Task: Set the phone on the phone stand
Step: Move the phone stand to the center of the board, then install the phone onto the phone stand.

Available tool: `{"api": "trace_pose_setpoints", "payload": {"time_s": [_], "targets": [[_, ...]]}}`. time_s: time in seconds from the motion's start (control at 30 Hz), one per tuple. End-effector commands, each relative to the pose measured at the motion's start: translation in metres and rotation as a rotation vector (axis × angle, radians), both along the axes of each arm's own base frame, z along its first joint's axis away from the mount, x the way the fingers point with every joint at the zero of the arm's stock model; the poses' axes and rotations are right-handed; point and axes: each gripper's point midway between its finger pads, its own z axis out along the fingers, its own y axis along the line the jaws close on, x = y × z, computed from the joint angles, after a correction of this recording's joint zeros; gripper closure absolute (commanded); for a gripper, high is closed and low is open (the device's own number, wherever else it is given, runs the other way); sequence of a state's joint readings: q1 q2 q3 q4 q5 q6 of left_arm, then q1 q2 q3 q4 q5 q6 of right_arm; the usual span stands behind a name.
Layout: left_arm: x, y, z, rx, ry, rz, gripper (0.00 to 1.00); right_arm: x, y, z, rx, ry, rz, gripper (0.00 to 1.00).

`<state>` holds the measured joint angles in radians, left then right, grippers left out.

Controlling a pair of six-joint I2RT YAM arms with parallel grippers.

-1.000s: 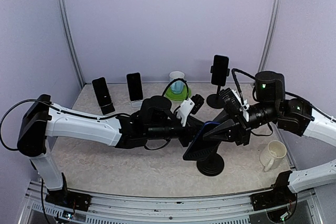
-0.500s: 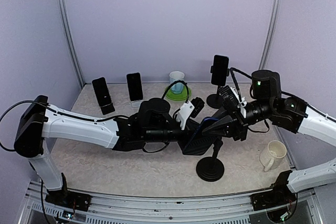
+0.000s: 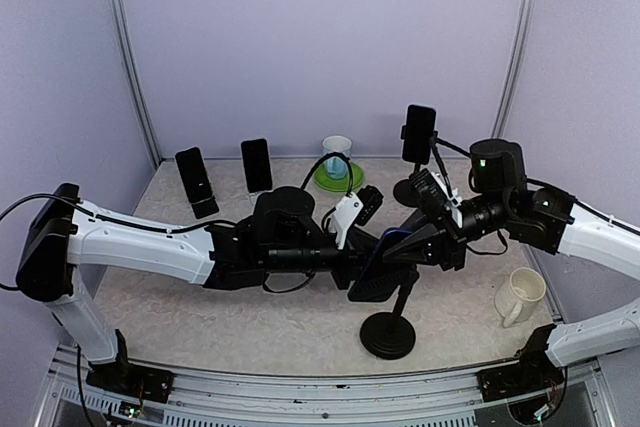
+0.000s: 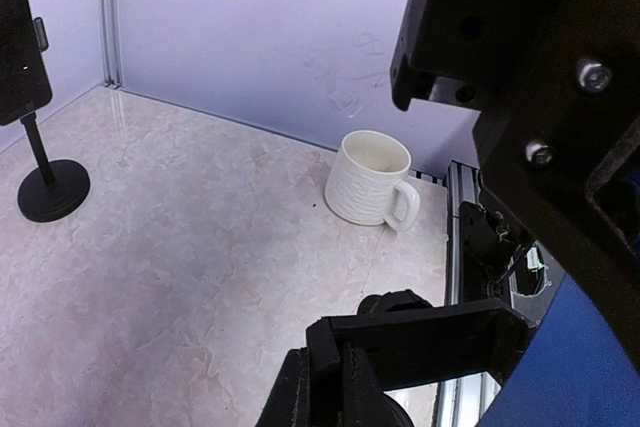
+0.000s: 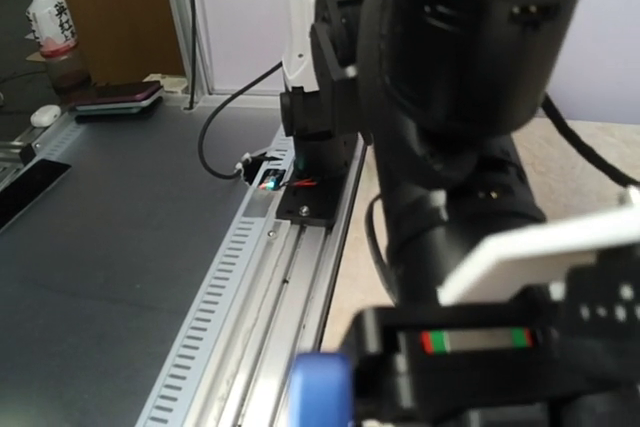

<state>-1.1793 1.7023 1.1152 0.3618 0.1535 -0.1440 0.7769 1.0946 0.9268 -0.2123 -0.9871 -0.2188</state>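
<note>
Phone: I see the phone [image 3: 385, 249], in a blue case, held in the air mid-table and tilted. It is just above the cradle of the phone stand [image 3: 388, 332] and not seated in it.
Phone stand: its round black base hangs above the table [image 3: 200, 297] near the front edge, and the stem leans up toward the cradle. My left wrist view has the black cradle bar close at the bottom of frame, with the blue case at the lower right.
Right gripper: the right gripper [image 3: 415, 247] comes in from the right, jaws drawn together on the phone. Its own camera shows a blurred blue edge right at the fingers.
Left gripper: the left gripper [image 3: 362, 265] reaches in from the left, jaws nearly together. It looks clamped on the stand's cradle, though the fingers themselves are mostly hidden from me.
Mug: a white mug [image 3: 520, 295] stands on the table, well to the right of the stand.
Back stand: a second stand [image 3: 418, 137] carries a dark phone upright near the rear wall.
Back left: two dark phones [image 3: 196, 182] are propped up side by side.
Green dish: a green dish [image 3: 338, 179] holding a pale cup sits at the back centre.
</note>
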Motion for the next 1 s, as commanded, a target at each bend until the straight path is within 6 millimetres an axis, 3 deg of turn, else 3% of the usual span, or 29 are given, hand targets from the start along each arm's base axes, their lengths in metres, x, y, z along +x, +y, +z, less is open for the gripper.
{"api": "trace_pose_setpoints", "payload": {"time_s": [0.0, 0.4, 0.73, 0.97], "targets": [[-0.018, 0.004, 0.054, -0.133, -0.049, -0.063, 1.00, 0.010, 0.001, 0.011, 0.053, -0.053, -0.022, 1.00], [-0.021, 0.005, 0.058, -0.151, -0.048, -0.072, 1.00, 0.015, 0.008, 0.012, 0.075, 0.000, -0.019, 1.00], [-0.016, 0.016, 0.066, -0.181, -0.061, -0.018, 1.00, 0.015, -0.005, 0.017, 0.109, -0.017, -0.112, 1.00], [-0.015, 0.015, 0.067, -0.193, -0.059, -0.017, 1.00, 0.016, -0.001, 0.002, 0.086, 0.053, -0.105, 1.00]]}}
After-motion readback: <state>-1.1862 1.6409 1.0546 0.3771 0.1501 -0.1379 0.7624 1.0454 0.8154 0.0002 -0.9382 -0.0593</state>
